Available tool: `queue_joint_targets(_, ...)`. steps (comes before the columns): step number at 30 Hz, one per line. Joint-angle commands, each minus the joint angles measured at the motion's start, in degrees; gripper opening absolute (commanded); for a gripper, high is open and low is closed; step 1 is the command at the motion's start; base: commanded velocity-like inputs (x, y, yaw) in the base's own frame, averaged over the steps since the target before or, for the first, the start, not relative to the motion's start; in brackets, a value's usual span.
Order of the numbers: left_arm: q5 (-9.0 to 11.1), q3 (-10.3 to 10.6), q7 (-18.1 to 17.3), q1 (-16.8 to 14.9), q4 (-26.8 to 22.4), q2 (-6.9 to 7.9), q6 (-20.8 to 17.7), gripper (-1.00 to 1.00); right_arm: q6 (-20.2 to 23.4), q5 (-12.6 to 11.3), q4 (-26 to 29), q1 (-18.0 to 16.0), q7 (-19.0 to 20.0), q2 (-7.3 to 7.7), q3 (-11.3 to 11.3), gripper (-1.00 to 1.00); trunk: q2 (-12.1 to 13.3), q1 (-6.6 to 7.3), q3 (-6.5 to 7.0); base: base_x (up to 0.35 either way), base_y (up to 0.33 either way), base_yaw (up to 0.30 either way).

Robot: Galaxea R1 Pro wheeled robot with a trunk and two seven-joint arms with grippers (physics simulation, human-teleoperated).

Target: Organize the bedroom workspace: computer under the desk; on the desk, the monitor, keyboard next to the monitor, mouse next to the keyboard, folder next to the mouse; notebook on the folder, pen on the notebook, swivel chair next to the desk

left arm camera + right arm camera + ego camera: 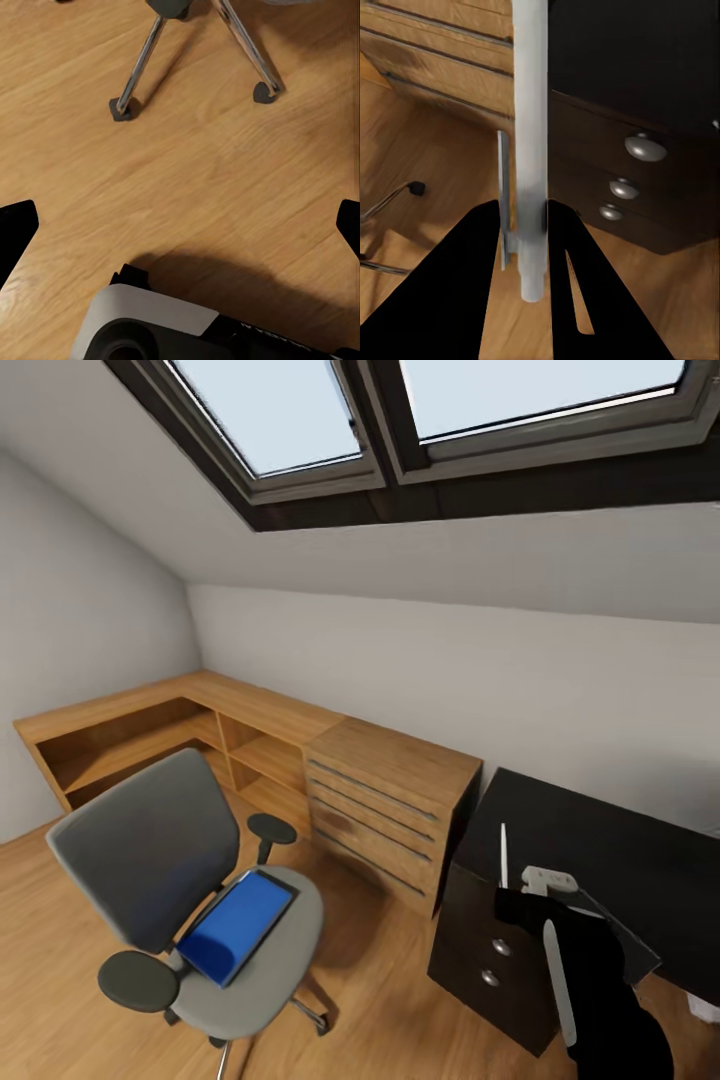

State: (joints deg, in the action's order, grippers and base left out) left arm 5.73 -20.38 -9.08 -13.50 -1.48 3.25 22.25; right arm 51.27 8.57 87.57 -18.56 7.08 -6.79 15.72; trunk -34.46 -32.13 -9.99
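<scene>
The swivel chair (150,850), grey with black armrests, stands on the wood floor at the lower left. The blue folder (238,925) lies flat on its seat. At the right is the black-topped desk (610,850) with dark drawers. My right gripper (512,902) (523,211) is near the desk's front left corner, shut on the thin white pen (503,855) (529,135), which sticks out past the fingertips. My left gripper (180,225) is open over bare floor, with the chair's chrome legs (139,71) beyond it.
A light wooden drawer chest (385,810) stands between chair and desk, joined to low wooden shelving (170,725) along the wall. The desk's drawers have round knobs (645,147). A sloped ceiling with skylights (430,410) is overhead. Open floor lies in front of the chest.
</scene>
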Motion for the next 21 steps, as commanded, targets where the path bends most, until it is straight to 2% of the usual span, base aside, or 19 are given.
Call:
queue_joint_targets(1,0.6,-0.19,-0.59,-0.04,0.07,0.02,0.08,1.0,0.23,0.52,0.05,-0.07,0.55,-0.06,0.49,-1.0,-0.09,-0.02,-0.1,0.0,0.0,-0.259)
queue_joint_targets(9,0.6,-0.11,-0.69,-0.04,0.07,-0.16,-0.01,1.0,0.23,0.48,0.06,-0.07,0.57,-0.03,4.06,-1.0,-0.09,-0.02,-0.1,0.0,0.0,-0.259)
queue_joint_targets(17,0.03,-0.02,-0.76,-0.04,0.07,-0.25,0.07,1.0,-0.39,0.48,0.06,-0.07,0.63,0.09,5.21,-1.0,-0.09,-0.02,-0.1,0.0,0.0,-0.238)
queue_joint_targets(21,-0.03,-0.01,-0.74,-0.04,0.07,-0.26,0.08,1.0,-1.47,0.48,0.06,-0.07,0.65,0.11,6.74,-1.0,-0.09,-0.02,-0.02,0.0,0.0,-0.237)
